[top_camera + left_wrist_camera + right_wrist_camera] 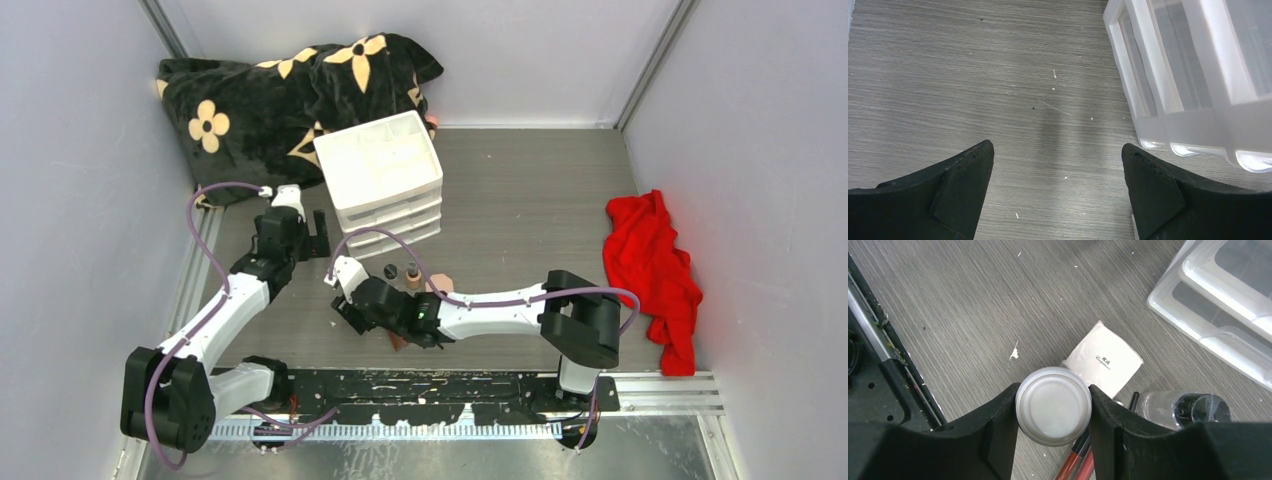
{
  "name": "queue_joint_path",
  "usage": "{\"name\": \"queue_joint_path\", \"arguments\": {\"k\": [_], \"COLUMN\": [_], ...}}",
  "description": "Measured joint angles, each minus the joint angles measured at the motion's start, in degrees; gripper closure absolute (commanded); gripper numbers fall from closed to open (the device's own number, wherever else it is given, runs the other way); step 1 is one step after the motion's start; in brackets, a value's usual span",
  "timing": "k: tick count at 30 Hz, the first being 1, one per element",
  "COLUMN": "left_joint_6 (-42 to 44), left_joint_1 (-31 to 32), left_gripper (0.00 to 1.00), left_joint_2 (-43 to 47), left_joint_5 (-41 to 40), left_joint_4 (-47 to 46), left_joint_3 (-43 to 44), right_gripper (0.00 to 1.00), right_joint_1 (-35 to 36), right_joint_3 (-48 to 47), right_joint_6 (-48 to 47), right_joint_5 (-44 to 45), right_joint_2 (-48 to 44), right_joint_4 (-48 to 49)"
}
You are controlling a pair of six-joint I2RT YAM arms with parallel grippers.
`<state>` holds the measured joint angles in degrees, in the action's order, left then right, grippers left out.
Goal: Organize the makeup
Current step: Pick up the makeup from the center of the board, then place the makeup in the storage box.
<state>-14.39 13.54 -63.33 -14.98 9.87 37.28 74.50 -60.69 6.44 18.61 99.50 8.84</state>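
In the right wrist view, both fingers of my right gripper (1053,392) press on the sides of a white bottle (1053,407), seen from above as a round cap. A white square box (1104,359) lies just beyond it. Red tubes (1075,464) lie under the bottle. A clear dark-capped bottle (1175,409) and a thin black pencil (1133,399) are to the right. From above, a tan bottle (412,277) and a pink compact (441,287) sit near the right gripper (352,312). My left gripper (1058,165) is open over bare table beside the drawer unit.
The white plastic drawer unit (385,180) stands mid-table, close to the left gripper's right finger (1153,190). A black flowered cushion (280,100) fills the back left corner. A red cloth (650,270) lies at the right. A black rail (878,350) runs along the near edge.
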Motion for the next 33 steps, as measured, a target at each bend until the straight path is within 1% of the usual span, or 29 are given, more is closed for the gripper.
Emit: {"name": "queue_joint_path", "arguments": {"k": [5,11,16,19,23,27,31,33], "left_joint_6": [0.02,0.00,0.00,-0.02,-0.04,-0.11,-0.13,-0.15], "left_joint_1": [0.00,0.00,0.00,0.00,0.00,0.00,0.00,0.00], "left_gripper": [0.02,0.02,0.02,0.02,0.02,0.02,0.02,0.02], "left_joint_2": [-0.26,-0.26,-0.26,-0.26,-0.26,-0.24,0.22,0.61], "left_joint_5": [-0.02,-0.04,-0.04,-0.04,-0.02,0.00,0.02,0.02], "left_joint_4": [-0.04,-0.07,-0.11,-0.17,-0.17,-0.22,-0.70,-1.07], "left_joint_3": [0.00,0.00,0.00,0.00,0.00,-0.02,-0.37,-0.76], "right_gripper": [0.99,0.99,0.99,0.99,0.99,0.99,0.99,0.99], "right_joint_1": [0.00,0.00,-0.20,-2.21,-9.35,-16.41,-20.79,-21.81], "right_joint_3": [-3.32,-8.72,-16.22,-21.16,-29.00,-38.29,-44.92,-46.86], "right_joint_6": [-0.24,-0.63,-2.75,-4.79,-7.65,-10.29,-12.20,-12.68], "right_joint_5": [-2.86,-4.79,-1.09,1.60,3.72,5.33,5.68,5.49], "right_joint_2": [-1.20,-8.11,-13.77,-15.04,-13.44,-7.96,-1.86,0.72], "right_joint_4": [-8.46,-19.17,-21.46,-21.16,-20.26,-18.95,-17.81,-17.20]}}
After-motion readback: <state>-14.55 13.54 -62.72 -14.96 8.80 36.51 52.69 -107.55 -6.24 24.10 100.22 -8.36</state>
